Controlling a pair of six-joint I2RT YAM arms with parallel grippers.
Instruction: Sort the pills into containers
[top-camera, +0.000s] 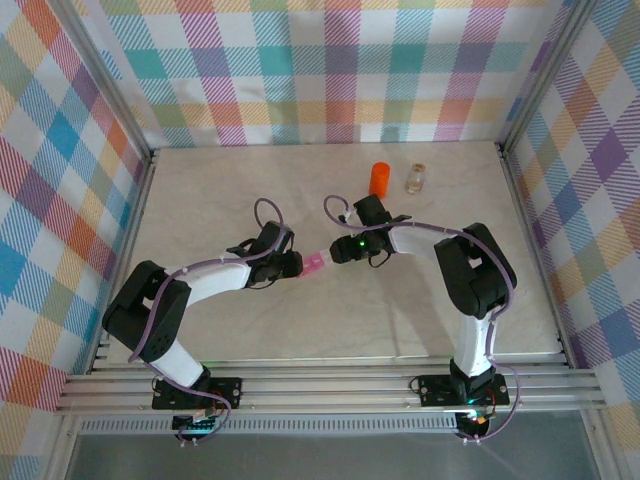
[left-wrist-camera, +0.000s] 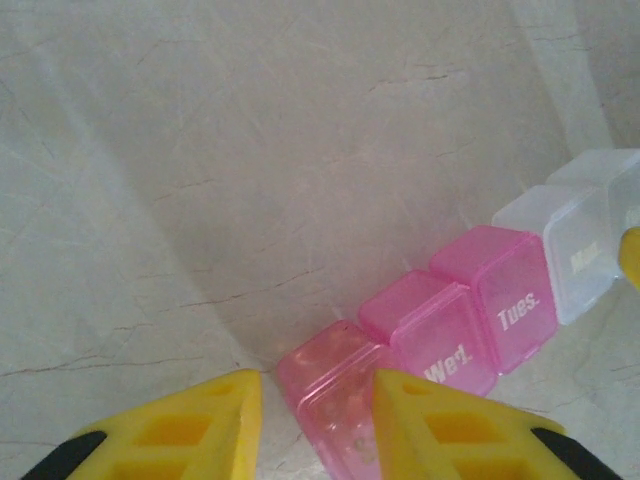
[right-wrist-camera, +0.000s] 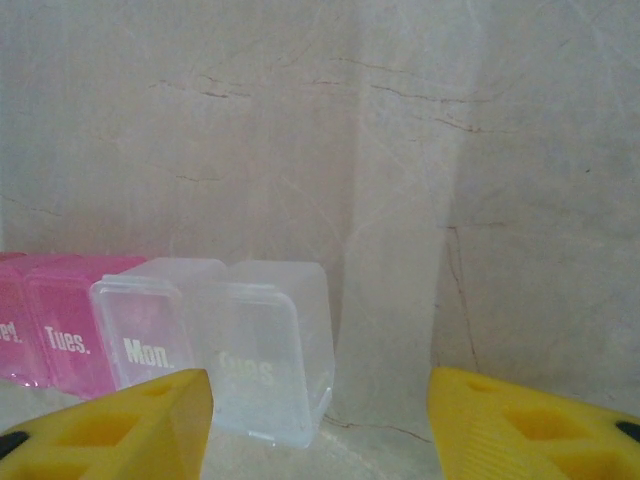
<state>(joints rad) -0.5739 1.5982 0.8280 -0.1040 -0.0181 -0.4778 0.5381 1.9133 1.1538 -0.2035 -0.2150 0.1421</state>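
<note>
Now the pill box (top-camera: 315, 265) runs mid-frame between them: left gripper (left-wrist-camera: 318, 390) barely parted at its pink end, right gripper (right-wrist-camera: 320, 380) wide at the clear end.

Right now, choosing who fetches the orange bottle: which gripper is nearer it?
Right. The right gripper sits robot-side of the orange bottle; the left gripper lies farther left, past the pill box.

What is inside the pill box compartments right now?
Through the clear compartments of the pill box no pill shows. The pink Tues. and Wed. compartments are shut and tinted, so their contents are hidden.
</note>
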